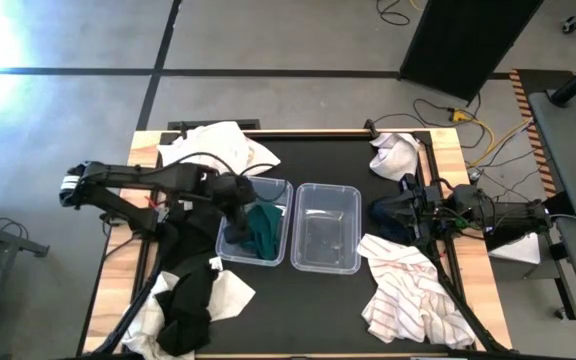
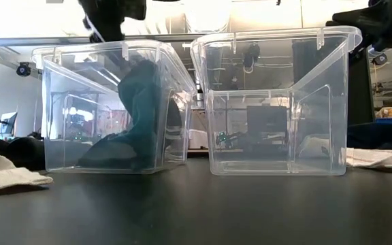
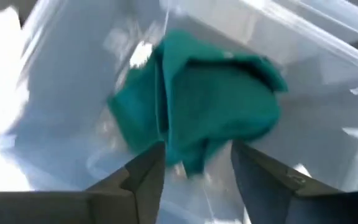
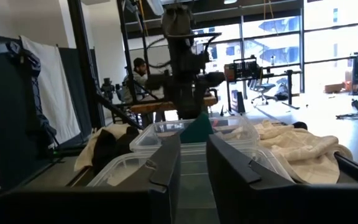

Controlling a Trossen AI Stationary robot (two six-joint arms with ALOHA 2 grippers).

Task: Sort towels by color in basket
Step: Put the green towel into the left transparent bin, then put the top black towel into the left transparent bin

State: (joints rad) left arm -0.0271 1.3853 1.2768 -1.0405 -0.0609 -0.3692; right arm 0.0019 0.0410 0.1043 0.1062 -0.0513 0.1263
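Observation:
A dark green towel [image 1: 264,228] lies in the left clear bin [image 1: 280,190], heaped against the bin's wall [image 2: 145,109]. My left gripper [image 3: 194,149] hovers open just above that bin [image 1: 236,196], with the green towel [image 3: 210,102] past its fingertips. The right clear bin [image 1: 326,262] holds no towel. My right gripper [image 4: 193,140] waits open at the table's right side [image 1: 378,212], over a dark navy cloth [image 1: 396,228]. A white towel with thin dark stripes [image 1: 413,290] lies near the right front corner.
White towels lie at the far left [image 1: 216,148] and far right [image 1: 396,155] corners. A heap of black and cream cloths [image 1: 193,300] sits at the near left. The two bins stand side by side mid-table [image 2: 271,102]. A person [image 4: 138,68] shows in the room beyond.

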